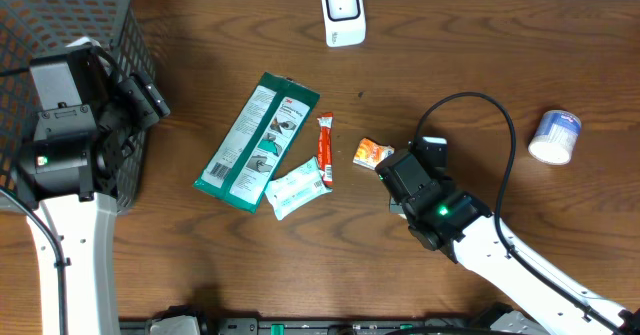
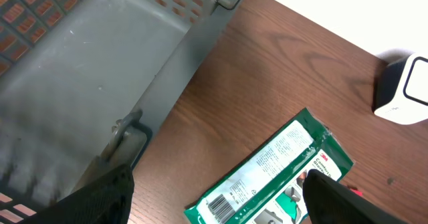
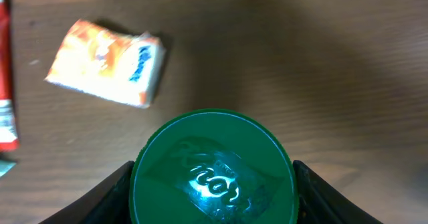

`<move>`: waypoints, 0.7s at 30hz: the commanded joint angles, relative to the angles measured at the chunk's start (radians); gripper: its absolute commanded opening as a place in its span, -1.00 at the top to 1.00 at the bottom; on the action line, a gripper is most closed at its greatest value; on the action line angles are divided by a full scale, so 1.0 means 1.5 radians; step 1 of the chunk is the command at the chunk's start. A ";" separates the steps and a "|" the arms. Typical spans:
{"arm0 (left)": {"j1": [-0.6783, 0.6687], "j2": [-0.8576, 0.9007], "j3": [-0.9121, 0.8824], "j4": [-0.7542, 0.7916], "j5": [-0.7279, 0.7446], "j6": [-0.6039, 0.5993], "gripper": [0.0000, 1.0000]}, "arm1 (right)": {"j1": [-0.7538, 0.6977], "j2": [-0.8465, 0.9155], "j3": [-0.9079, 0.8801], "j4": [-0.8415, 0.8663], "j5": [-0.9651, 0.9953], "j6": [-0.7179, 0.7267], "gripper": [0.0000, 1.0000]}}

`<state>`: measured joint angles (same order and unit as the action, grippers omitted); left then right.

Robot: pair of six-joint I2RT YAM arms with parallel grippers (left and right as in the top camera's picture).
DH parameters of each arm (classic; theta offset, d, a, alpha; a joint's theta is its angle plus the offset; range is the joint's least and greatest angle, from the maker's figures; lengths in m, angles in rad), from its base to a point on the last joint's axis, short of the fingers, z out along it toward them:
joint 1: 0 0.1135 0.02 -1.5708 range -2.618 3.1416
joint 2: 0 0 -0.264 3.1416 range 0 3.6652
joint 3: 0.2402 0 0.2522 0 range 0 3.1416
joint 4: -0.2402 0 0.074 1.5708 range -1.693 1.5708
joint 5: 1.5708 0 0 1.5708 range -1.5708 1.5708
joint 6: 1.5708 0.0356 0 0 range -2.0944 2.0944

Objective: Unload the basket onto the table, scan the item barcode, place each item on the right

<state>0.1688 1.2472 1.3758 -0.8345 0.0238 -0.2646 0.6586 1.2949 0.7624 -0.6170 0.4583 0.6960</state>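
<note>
Tightly, right gripper (image 3: 212,192) pinches green lid (image 3: 214,165) edge-to-edge.

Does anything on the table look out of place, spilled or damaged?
Nothing stands out. The green package, white packet, red stick and orange packet lie flat on the table at loose angles; nothing looks spilled or torn. The right gripper grips a green lid.

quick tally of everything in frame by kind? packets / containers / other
Flat packets: 4, namely green packet, red stick, white-teal pack, orange packet
Round containers: 2, namely white-blue tub, green-lidded jar
Scanner: 1
Basket: 1
Total: 8
</note>
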 commanded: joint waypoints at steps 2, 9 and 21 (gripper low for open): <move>0.005 -0.001 0.007 -0.002 -0.009 0.006 -0.65 | 0.005 -0.008 0.006 -0.007 0.070 -0.012 -0.05; 0.005 -0.001 0.007 -0.002 -0.009 0.006 -0.66 | 0.005 -0.008 0.006 -0.050 0.057 -0.017 -0.57; 0.005 -0.001 0.007 -0.002 -0.009 0.006 -0.66 | -0.091 -0.024 0.266 -0.251 -0.110 -0.168 -0.78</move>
<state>0.1692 1.2472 1.3758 -0.8345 0.0235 -0.2646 0.5888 1.2881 0.9779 -0.9218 0.4099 0.5304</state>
